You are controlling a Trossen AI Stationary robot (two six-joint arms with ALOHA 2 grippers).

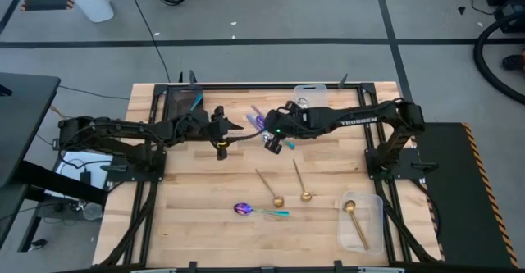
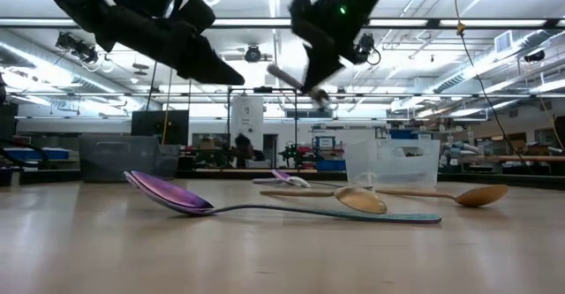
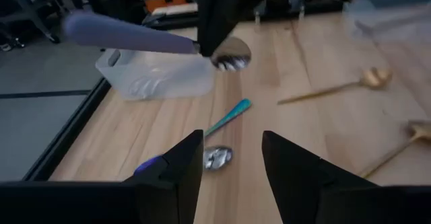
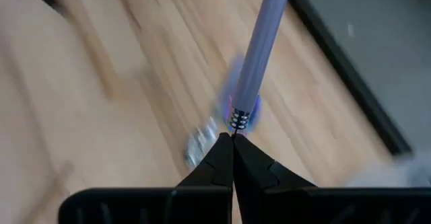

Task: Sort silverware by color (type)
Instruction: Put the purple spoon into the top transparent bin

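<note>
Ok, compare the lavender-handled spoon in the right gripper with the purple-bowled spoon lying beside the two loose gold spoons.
The lavender-handled spoon is in the air, clamped at its neck by the right gripper; the purple-bowled spoon lies free on the table. The held one has a silver bowl and lavender handle, the lying one an iridescent purple bowl and teal handle. Both are slim small spoons. The left gripper hangs open nearby.

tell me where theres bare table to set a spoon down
Bare wood spans the table left of the purple-bowled spoon, up to the left tool. It is crowded around the two gold spoons and the clear bin, and under the right tool holding a lavender-handled spoon.
</note>
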